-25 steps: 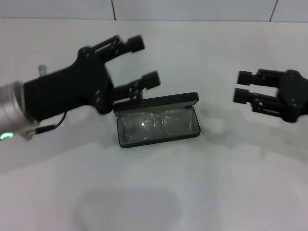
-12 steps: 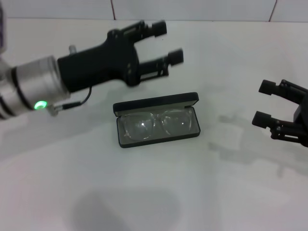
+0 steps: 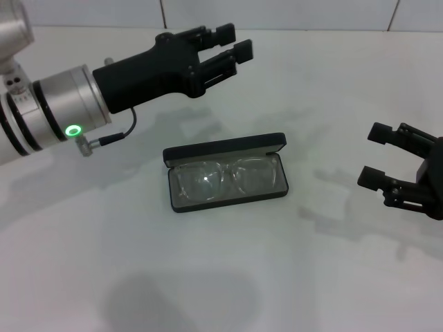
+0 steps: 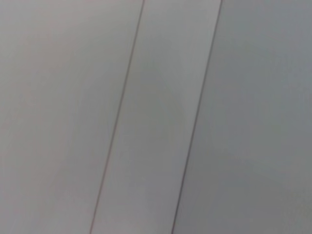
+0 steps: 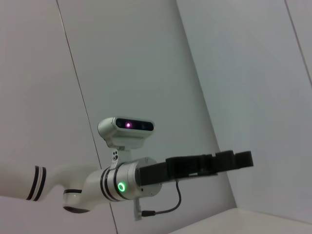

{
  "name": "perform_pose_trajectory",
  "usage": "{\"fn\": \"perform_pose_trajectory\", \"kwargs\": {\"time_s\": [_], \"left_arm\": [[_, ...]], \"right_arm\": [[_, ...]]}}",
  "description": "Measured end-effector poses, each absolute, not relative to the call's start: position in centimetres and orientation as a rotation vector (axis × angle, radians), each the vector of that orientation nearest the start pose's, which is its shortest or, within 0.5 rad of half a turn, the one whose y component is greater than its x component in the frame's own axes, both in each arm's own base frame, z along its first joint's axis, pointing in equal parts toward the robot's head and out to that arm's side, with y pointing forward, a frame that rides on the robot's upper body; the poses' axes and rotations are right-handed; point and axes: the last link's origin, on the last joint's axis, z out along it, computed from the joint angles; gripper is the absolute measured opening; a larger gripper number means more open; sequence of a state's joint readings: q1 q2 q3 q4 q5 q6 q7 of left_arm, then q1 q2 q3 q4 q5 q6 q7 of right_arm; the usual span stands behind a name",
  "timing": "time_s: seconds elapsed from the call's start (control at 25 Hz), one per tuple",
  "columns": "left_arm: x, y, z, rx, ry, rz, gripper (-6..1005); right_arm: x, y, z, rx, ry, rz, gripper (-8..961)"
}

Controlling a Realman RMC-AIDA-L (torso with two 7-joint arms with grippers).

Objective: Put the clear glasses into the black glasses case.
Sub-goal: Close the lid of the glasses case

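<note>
The black glasses case (image 3: 228, 146) lies open in the middle of the white table, its lid tipped back. The clear glasses (image 3: 221, 178) rest inside it on the grey lining. My left gripper (image 3: 234, 40) hovers behind and to the left of the case, raised clear of it, with its fingers open and holding nothing. It also shows from the side in the right wrist view as the left gripper (image 5: 239, 159). My right gripper (image 3: 374, 153) hangs to the right of the case, open and empty.
The white table (image 3: 221, 277) meets a tiled wall (image 3: 277, 14) at the back. The left wrist view shows only wall tiles (image 4: 156, 117). The right wrist view shows the robot's wrist camera (image 5: 126, 127) above the left arm.
My left gripper has moved a little farther from the case, and its fingers have stayed open. The right gripper drew back to the right. Case and glasses did not move.
</note>
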State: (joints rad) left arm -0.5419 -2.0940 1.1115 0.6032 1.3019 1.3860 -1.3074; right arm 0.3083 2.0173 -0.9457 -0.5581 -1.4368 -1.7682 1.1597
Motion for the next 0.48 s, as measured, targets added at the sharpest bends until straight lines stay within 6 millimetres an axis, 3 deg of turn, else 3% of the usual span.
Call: {"fn": "perform_pose_trajectory", "kwargs": {"time_s": [0.04, 0.48], "left_arm": [[-19.2, 35.7, -1.8, -2.516, -0.535, -1.165, 561], [-21.4, 34.9, -4.2, -2.529, -0.63, -1.042, 136]], "right_arm": [[27.2, 26.8, 2.5, -2.547, 0.455, 1.217, 862], [27.1, 27.1, 1.8, -2.531, 0.466, 1.238, 861]]}}
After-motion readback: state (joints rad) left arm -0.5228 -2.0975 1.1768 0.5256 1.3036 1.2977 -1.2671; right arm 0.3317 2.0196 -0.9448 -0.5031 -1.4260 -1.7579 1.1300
